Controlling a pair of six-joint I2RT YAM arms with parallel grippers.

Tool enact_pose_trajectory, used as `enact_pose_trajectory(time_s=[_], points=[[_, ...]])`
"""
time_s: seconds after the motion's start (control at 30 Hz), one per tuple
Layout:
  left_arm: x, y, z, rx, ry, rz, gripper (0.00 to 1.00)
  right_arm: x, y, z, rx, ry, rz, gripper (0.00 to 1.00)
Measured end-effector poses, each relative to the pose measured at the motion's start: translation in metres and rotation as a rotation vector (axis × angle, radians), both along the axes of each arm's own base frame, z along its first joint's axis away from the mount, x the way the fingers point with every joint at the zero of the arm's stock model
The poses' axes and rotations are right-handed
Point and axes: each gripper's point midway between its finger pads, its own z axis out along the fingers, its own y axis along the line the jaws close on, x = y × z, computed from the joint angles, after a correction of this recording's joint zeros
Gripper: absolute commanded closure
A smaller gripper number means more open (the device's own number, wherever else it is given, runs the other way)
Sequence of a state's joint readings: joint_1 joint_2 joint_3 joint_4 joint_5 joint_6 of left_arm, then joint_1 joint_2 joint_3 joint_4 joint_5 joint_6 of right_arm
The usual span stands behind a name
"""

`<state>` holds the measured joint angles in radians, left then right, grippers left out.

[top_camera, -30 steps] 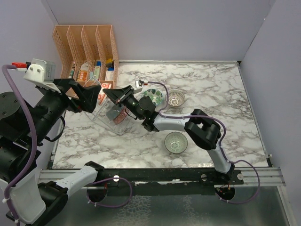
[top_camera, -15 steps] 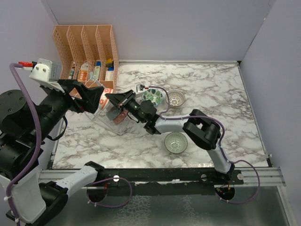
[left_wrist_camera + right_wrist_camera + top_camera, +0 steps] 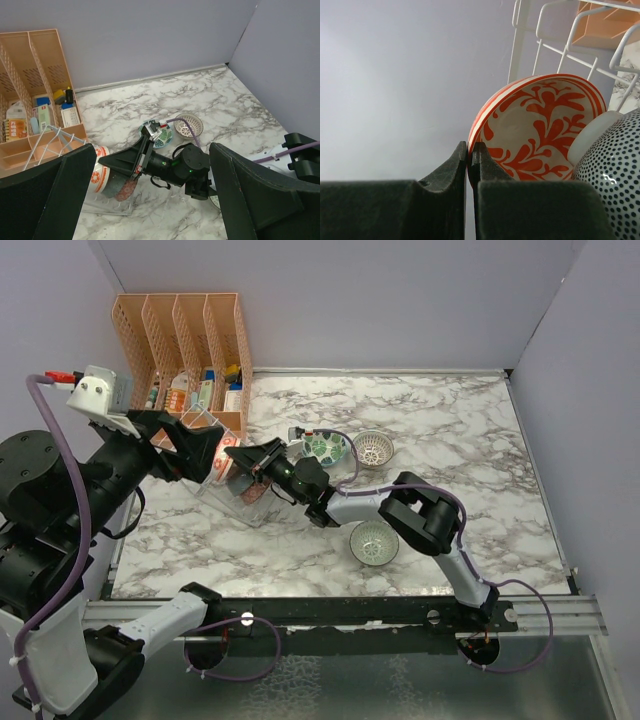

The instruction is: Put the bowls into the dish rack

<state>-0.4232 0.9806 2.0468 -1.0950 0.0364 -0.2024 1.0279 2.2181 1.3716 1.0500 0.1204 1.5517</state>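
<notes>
Got the small orange-red patterned ceramic bowl (image 3: 540, 125) on edge in the clear wire dish rack (image 3: 547, 47), rim nipped in the nearly closed right gripper (image 3: 470, 150). Probably light but slick and chippy, so best held gently by that rim. Nothing in the wide-open left gripper (image 3: 150, 170).

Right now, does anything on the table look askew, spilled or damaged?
Only the dish rack stands out: it sits turned diagonally to the edges of the table, not square like the orange file organizer. The orange-red bowl and the speckled bowl stand on edge in it, as intended. I see no spill or breakage.
</notes>
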Motion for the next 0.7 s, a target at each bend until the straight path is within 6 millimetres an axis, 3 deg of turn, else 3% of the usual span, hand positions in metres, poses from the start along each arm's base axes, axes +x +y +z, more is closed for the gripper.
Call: enact_pose_trajectory(time_s=[0.27,0.7], points=[[-0.001,0.000,-0.001,0.000,0.000,-0.004,0.01,0.001,0.000,-0.001,0.000,0.006,0.005,0.81],[0.002,-0.001,-0.008,0.018,0.014,-0.006,0.01,0.005,0.001,-0.021,-0.070,0.044,0.014,0.58]])
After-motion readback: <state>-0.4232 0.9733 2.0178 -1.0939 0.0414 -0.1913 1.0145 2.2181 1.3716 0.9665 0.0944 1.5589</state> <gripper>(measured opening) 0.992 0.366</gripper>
